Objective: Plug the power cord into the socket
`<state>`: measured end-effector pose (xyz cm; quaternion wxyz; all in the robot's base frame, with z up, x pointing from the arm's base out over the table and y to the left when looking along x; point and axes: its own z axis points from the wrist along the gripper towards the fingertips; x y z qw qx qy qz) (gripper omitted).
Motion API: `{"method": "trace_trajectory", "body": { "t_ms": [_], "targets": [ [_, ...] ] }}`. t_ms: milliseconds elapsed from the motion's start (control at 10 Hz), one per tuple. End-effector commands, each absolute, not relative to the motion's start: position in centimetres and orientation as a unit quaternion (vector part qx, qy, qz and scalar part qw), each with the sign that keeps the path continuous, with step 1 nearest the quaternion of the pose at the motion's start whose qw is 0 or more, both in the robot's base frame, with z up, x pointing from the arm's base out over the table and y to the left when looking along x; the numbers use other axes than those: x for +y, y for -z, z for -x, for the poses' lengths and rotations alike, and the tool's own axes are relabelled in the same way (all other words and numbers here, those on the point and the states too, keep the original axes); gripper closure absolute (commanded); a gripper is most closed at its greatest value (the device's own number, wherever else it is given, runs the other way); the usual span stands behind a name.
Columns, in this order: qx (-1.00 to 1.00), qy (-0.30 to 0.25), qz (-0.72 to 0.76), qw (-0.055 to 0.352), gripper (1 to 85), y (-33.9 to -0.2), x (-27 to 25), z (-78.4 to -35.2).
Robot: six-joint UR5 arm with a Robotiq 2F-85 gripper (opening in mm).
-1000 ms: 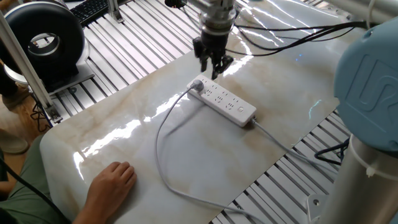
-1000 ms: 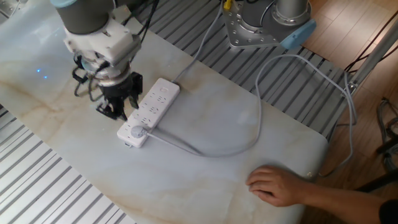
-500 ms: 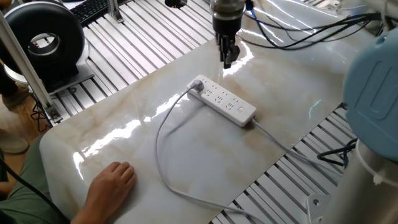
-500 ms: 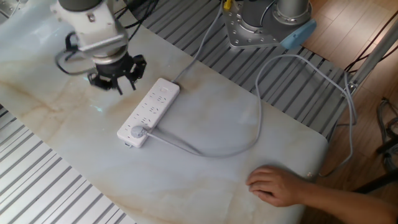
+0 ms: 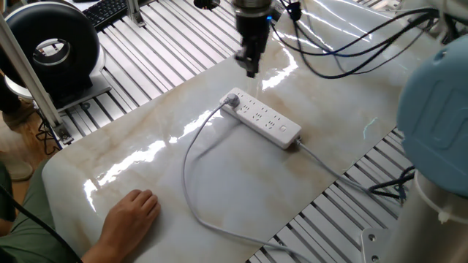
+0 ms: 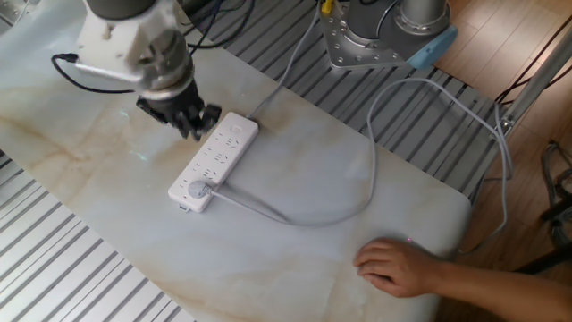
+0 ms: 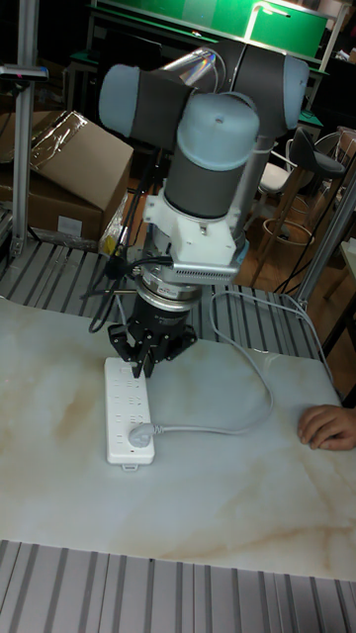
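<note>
Plug [image 5: 232,99] of the power cord sits seated in the end outlet of the socket [image 5: 265,122], the white strip lying on the marble table [image 5: 146,168] with its long axis running from that plug end away to its own white lead. Gripper [image 5: 249,64] hangs above the table just off the strip, nearer the plug end in one fixed view, fingers [image 6: 198,126] empty and drawn fairly narrow. Grey cable [image 5: 187,172] loops toward a person's hand [image 5: 131,213] resting well apart.
</note>
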<state>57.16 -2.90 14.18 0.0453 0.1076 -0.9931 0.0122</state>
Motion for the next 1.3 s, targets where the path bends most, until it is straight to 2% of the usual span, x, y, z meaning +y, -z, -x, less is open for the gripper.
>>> {"method": "trace_trajectory", "body": {
  "t_ms": [0, 800, 1200],
  "targets": [
    [-0.999, -0.02, 0.004, 0.035, 67.0, -13.8, -1.4, -59.6],
    [-0.999, 0.001, 0.032, 0.024, 81.7, -11.9, -1.3, -61.7],
    [-1.0, 0.006, 0.028, 0.009, 84.7, -11.5, -1.1, -62.7]
  ]
}}
